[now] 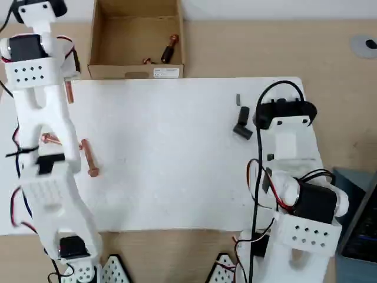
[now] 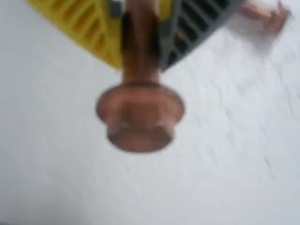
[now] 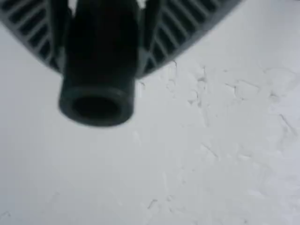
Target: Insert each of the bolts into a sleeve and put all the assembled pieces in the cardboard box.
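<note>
My left gripper (image 2: 140,33) is shut on a copper bolt (image 2: 139,112), whose flanged head points toward the white mat. From above, this bolt (image 1: 69,92) hangs at the mat's far left corner, close to the cardboard box (image 1: 97,41). My right gripper (image 3: 101,28) is shut on a black sleeve (image 3: 96,89), its open bore facing outward. The same sleeve (image 1: 242,124) is over the right part of the mat. Two loose copper bolts (image 1: 89,158) (image 1: 50,139) lie on the mat's left side. An assembled piece (image 1: 169,49) lies in the box.
A white mat (image 1: 171,153) covers the wooden table. A small grey part (image 1: 238,99) lies just beyond the right gripper. Cables trail around the right arm's base (image 1: 306,230). A dark object (image 1: 359,224) sits at the right edge.
</note>
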Robot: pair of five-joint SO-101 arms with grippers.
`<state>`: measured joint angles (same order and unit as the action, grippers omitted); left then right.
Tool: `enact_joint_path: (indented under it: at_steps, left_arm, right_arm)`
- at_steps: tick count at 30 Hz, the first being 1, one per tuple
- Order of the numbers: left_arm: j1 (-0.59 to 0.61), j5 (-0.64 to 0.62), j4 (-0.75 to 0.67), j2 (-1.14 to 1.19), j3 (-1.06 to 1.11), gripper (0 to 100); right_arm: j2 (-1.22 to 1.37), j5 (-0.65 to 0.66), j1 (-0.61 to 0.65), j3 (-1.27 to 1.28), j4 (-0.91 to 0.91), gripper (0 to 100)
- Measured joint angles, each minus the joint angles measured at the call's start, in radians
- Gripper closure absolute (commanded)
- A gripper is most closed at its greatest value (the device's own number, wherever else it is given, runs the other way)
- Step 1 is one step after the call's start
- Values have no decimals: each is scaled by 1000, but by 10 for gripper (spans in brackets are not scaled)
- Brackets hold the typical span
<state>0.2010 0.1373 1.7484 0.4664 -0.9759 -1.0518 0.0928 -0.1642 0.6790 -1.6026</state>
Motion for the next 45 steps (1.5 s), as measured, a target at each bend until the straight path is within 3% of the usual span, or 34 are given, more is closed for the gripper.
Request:
enact_joint_path:
  at_steps: [10,19,29,34,45]
  left_arm:
    - [-126,0,-8,-559,618,999]
    - [-130,0,-279,-967,1125,999]
    - [-133,-2,-571,-1452,1740,999]
    - [-133,-14,-649,-1657,1946,999]
    - [-161,-252,-678,-2064,2188,999]
  right_arm:
    - [0,0,0,0,38,989]
    - [0,-9,106,78,221,989]
    - [0,-207,267,195,374,989]
    - [2,-229,330,236,446,989]
    - [-224,-229,347,338,465,989]
